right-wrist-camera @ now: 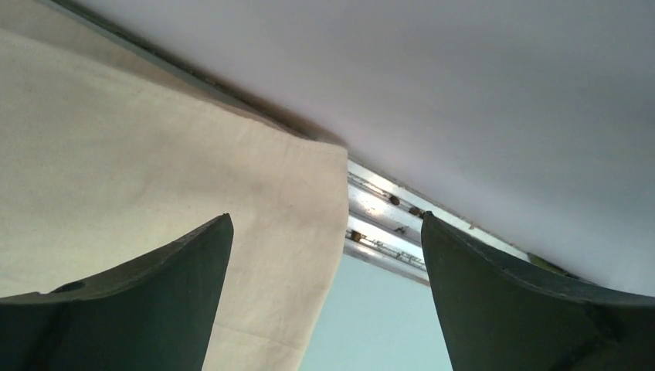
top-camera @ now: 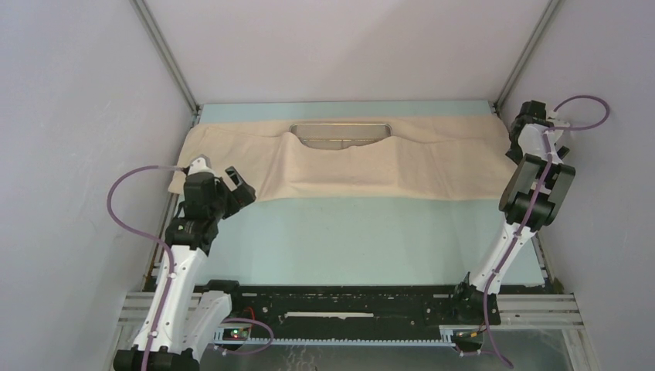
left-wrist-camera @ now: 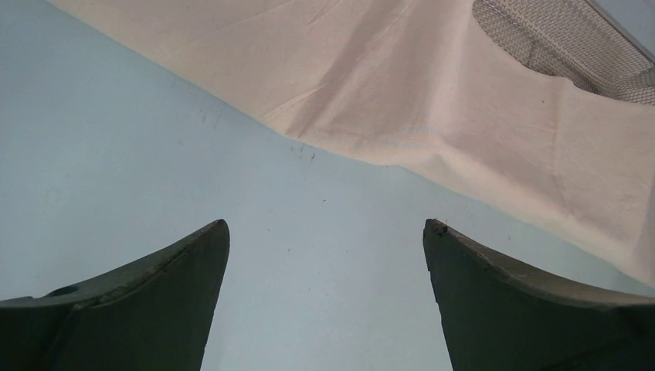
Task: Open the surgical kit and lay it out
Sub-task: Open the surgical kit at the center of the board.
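The surgical kit lies along the far side of the table. Its beige cloth wrap [top-camera: 347,166] is spread wide and drapes over the near edge of the steel mesh tray [top-camera: 340,130]. What the tray holds is hidden. My left gripper [top-camera: 241,185] hovers open just off the cloth's near left edge, over bare table, with nothing between its fingers. In the left wrist view the cloth [left-wrist-camera: 432,100] and the tray's mesh [left-wrist-camera: 556,39] lie ahead of the left gripper [left-wrist-camera: 324,232]. My right gripper [right-wrist-camera: 324,224] stands open above the cloth's near right corner, holding nothing.
The light blue table top [top-camera: 347,239] reaches to the arms' bases. White walls close in the left, back and right. An aluminium rail [right-wrist-camera: 386,224] runs along the table edge beside the cloth's right corner. The right arm's elbow [top-camera: 538,189] stands over the right edge.
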